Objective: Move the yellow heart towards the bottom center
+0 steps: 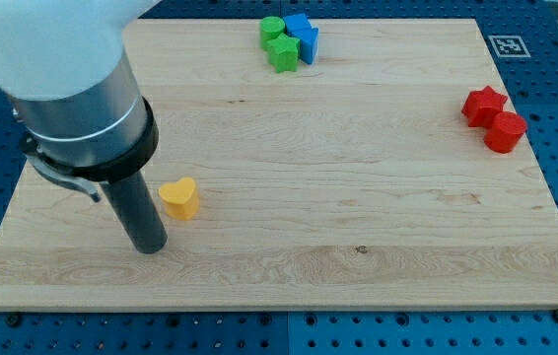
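Yellow heart just up and to the view's right of my tip, the bottom centre open beyond it.

No pincer shows, so whether one is spread or pressed together cannot be told; my tip (149, 247) rests on the counter (358, 197) near its left edge. The yellow heart (178, 197) sits just beside my tip, up and to the view's right, seemingly not touching. As I judge it, the goal lies right and down of the heart, so my tip should first round to its upper-left side. That path is bare wood. Far to the upper right cluster green blocks (281, 43) and blue blocks (303, 34); farthest right, a red star (483, 104) touches a red cylinder (504, 131).
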